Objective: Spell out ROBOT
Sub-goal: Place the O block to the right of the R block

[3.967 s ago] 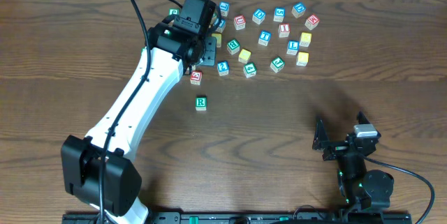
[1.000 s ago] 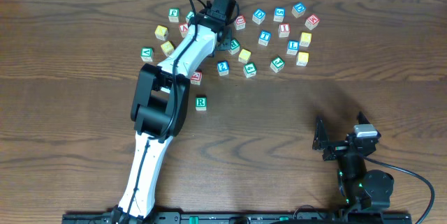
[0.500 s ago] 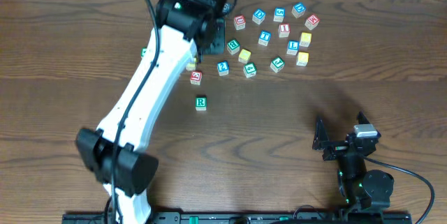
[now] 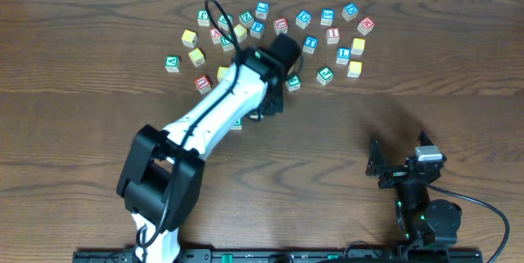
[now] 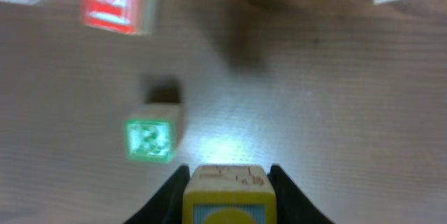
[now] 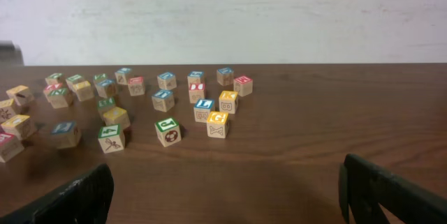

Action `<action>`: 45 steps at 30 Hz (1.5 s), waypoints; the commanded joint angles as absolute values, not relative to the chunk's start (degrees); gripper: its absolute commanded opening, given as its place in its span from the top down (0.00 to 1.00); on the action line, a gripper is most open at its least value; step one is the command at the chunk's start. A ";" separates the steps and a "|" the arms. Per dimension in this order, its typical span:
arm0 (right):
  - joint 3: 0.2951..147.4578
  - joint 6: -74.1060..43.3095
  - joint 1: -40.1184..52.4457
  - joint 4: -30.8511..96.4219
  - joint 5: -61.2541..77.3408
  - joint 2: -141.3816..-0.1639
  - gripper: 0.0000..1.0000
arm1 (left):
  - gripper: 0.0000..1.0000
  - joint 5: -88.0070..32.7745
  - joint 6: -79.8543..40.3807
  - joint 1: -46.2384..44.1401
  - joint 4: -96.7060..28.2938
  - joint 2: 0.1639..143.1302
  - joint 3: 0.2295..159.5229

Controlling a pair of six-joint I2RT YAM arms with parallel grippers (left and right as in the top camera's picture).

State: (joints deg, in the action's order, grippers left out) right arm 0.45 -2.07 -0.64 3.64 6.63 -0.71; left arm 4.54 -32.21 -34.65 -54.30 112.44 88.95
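My left gripper [image 5: 228,182] is shut on a yellow-faced cube [image 5: 228,195], whose wooden top shows between the black fingers. It hangs a little above the table. Just ahead and to the left lies a green-bordered cube [image 5: 149,139], blurred, and a red-lettered cube [image 5: 112,1] lies farther off. From overhead, the left gripper [image 4: 266,106] is just right of the green R cube [image 4: 237,123], which the arm partly covers. My right gripper [image 4: 399,158] rests open at the near right with nothing between its fingers [image 6: 391,189].
Many loose alphabet cubes [image 4: 309,43] lie scattered across the back of the table, and show again in the right wrist view as a spread of cubes [image 6: 167,130]. The left arm [image 4: 205,128] lies diagonally over the table's middle. Dark wood table [image 4: 393,91].
The left arm has swung from the back of the cube cluster toward me, bringing the yellow-faced cube down beside the R cube. The right arm has not moved.
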 commanded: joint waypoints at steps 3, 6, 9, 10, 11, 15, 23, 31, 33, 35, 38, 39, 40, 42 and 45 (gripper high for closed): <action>0.32 -1.21 -0.43 3.84 6.59 -0.38 0.01 | 0.81 3.88 -33.43 -34.72 -46.63 112.73 81.32; 0.32 -1.21 -0.43 3.84 6.59 -0.38 0.01 | 0.81 3.81 -33.08 -34.70 -42.61 112.75 78.11; 0.32 -1.21 -0.43 3.84 6.59 -0.38 0.01 | 0.81 3.88 -32.14 -34.68 -39.27 112.81 75.20; 0.32 -1.21 -0.43 3.84 6.59 -0.38 0.01 | 0.81 3.88 -31.99 -34.68 -38.33 112.81 74.46; 0.32 -1.21 -0.43 3.84 6.59 -0.38 0.01 | 0.81 3.88 -31.99 -34.57 -37.65 112.81 73.91; 0.32 -1.21 -0.43 3.84 6.59 -0.38 0.01 | 0.81 3.88 -32.01 -33.82 -36.95 112.84 73.19; 0.32 -1.21 -0.43 3.84 6.59 -0.38 0.01 | 0.76 3.84 -32.03 -33.45 -36.36 113.12 73.17; 0.32 -1.21 -0.43 3.84 6.59 -0.38 0.01 | 0.68 3.84 -32.03 -33.45 -36.58 113.16 73.17; 0.32 -1.21 -0.43 3.84 6.59 -0.38 0.01 | 0.65 3.86 -32.01 -33.45 -36.62 113.16 73.17; 0.32 -1.21 -0.43 3.84 6.59 -0.38 0.01 | 0.62 3.86 -32.01 -33.45 -36.69 113.16 73.17; 0.32 -1.21 -0.43 3.84 6.59 -0.38 0.01 | 0.61 3.86 -32.01 -33.45 -36.77 113.16 73.17; 0.32 -1.21 -0.43 3.84 6.59 -0.38 0.01 | 0.60 3.86 -32.01 -33.45 -36.80 113.16 73.17; 0.32 -1.21 -0.43 3.84 6.59 -0.38 0.01 | 0.60 3.86 -32.01 -33.45 -36.77 113.16 73.17; 0.32 -1.21 -0.43 3.84 6.59 -0.38 0.01 | 0.60 3.86 -32.01 -33.45 -36.77 113.16 73.17; 0.32 -1.21 -0.43 3.84 6.59 -0.38 0.01 | 0.60 3.86 -31.99 -33.43 -36.53 113.14 73.19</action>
